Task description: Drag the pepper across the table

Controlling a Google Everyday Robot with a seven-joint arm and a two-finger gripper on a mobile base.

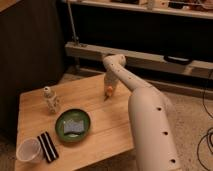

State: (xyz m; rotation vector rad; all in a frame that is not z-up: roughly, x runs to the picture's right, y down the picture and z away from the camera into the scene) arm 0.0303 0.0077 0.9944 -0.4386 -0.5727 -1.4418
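White arm is reaching down over the far right part of the low light wooden plank counter point(102, 131), and the gripper point(108, 90) is sitting right at the surface there, fingers closed down on the small orange tapered pepper point(109, 92), which is showing as an orange bit at the tip. The pepper is lying on the counter near the far edge, well apart from everything else. Looks like the grasp step is finishing and the drag is not yet begun. The next move is probably calling for a low sideways pull, keeping the pepper pressed on the wood rather than lifting it, and steering away from the edge. Containers: the round green plate point(62, 131) near the front is holding a grey-blue square sponge-like pad point(74, 126); the clear plastic cup point(28, 150) at the front left corner is showing nothing inside. The white speckled shaker bottle point(50, 100) is standing upright at left, and a black striped flat block point(48, 146) is lying beside the cup.
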